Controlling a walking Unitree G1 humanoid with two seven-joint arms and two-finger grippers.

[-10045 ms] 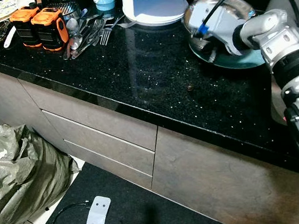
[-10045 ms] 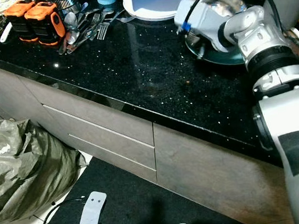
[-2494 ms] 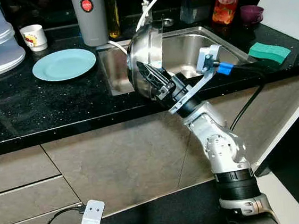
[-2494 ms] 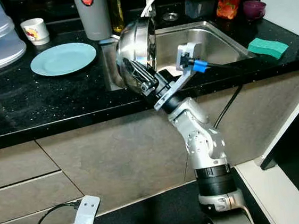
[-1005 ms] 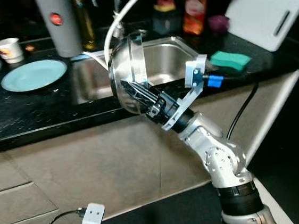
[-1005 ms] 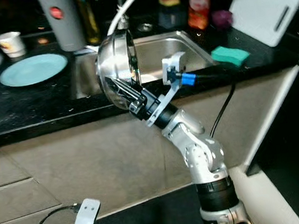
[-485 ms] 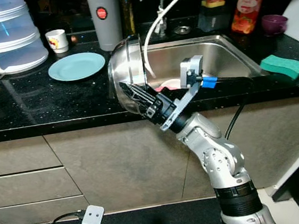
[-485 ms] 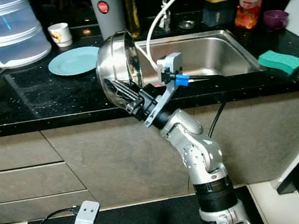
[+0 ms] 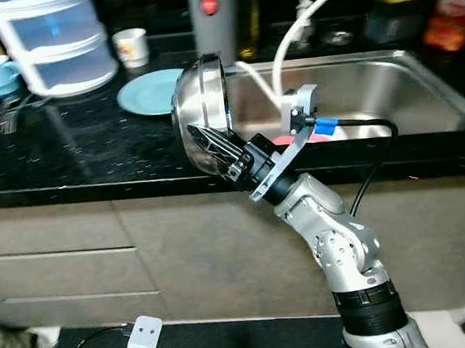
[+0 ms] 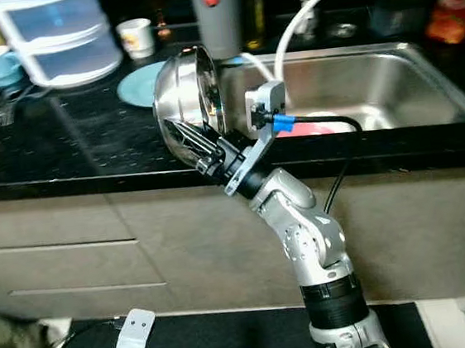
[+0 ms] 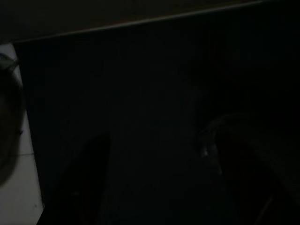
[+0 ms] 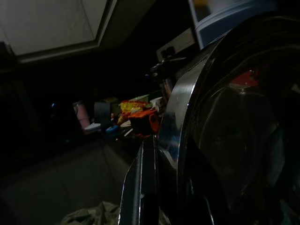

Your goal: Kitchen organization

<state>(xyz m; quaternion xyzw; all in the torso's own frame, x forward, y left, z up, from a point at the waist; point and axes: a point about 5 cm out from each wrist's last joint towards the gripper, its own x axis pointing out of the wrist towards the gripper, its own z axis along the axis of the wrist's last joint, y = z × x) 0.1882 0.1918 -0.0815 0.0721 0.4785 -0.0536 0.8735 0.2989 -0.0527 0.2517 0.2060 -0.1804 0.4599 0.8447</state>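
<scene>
Though left wrist perhaps dark floor, right claw on steel bowl.

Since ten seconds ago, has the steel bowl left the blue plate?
Yes. The steel bowl sat on the blue plate then; now the right gripper holds it on edge, off the plate, at the counter's front by the sink.

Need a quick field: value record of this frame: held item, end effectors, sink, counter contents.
held item: steel bowl, tipped on its side, opening facing the sink
right end effector: shut on the bowl's rim, held in front of the counter edge
left end effector: hangs idle low by the floor; wrist view too dark to read
sink: steel basin, white hose arching over it, something pink inside
counter: black; teal plate, white cup, stacked clear containers, grey canister
</scene>
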